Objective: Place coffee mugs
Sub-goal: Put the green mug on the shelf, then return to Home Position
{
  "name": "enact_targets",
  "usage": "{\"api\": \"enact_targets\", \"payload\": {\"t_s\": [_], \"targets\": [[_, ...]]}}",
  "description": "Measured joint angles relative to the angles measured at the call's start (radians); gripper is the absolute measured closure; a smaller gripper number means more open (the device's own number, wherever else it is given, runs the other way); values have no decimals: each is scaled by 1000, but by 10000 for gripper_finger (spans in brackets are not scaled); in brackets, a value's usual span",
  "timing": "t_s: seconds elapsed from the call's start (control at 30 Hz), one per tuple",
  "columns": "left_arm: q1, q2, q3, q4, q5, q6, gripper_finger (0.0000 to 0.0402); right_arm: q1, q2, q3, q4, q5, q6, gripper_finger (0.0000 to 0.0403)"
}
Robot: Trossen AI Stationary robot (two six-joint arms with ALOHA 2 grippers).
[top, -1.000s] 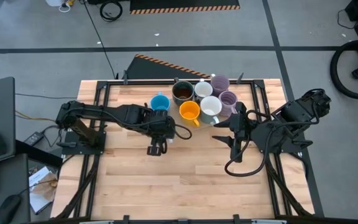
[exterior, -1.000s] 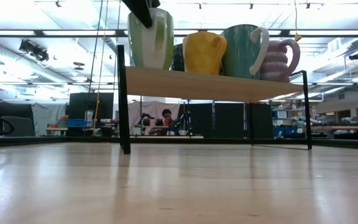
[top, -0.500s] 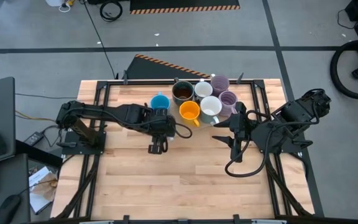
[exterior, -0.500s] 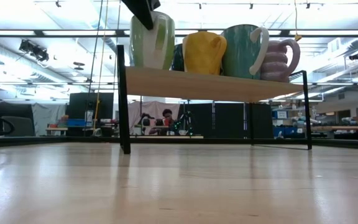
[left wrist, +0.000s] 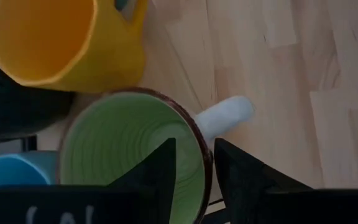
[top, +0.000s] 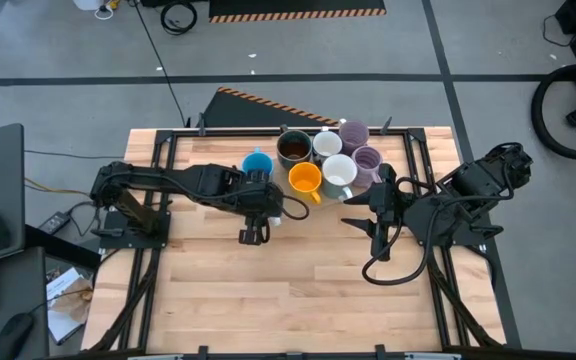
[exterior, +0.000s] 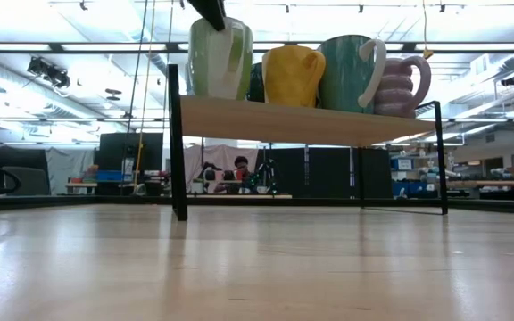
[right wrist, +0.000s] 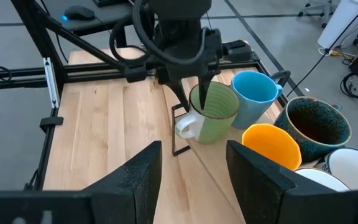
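On the bench (top: 298, 290), along its far edge, stands the raised shelf (exterior: 310, 123) that carries the mugs, and my left arm reaches over its near corner. What has changed is my grip. My left end effector (left wrist: 194, 143) was clamped on the green mug (left wrist: 123, 149) a second ago and has since spread. One finger now hangs inside the bowl and the other outside, with the rim between them and a gap on both sides. In the low view the mug has settled flat and upright on the shelf. I judge this placement done; what is left is to lift straight out. My right end effector (right wrist: 192, 149) waits wide and empty above the bench, near the shelf's other end. Around the green mug, the blue mug (right wrist: 253, 93) sits just beside it, seemingly touching. The orange mug (right wrist: 272, 146) is close on the other side, with the dark brown mug (right wrist: 312, 127) behind. The green mug's pale handle juts toward open wood. My inside finger could catch the rim if I drift sideways.
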State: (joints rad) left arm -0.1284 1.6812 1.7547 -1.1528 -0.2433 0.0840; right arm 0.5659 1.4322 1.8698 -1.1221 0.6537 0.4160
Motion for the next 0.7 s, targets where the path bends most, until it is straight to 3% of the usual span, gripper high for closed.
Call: {"api": "enact_targets", "payload": {"t_s": [0.7], "targets": [[-23,-39,15,-22,-25,-30,285,0,0,0,2,5,-34,218]]}}
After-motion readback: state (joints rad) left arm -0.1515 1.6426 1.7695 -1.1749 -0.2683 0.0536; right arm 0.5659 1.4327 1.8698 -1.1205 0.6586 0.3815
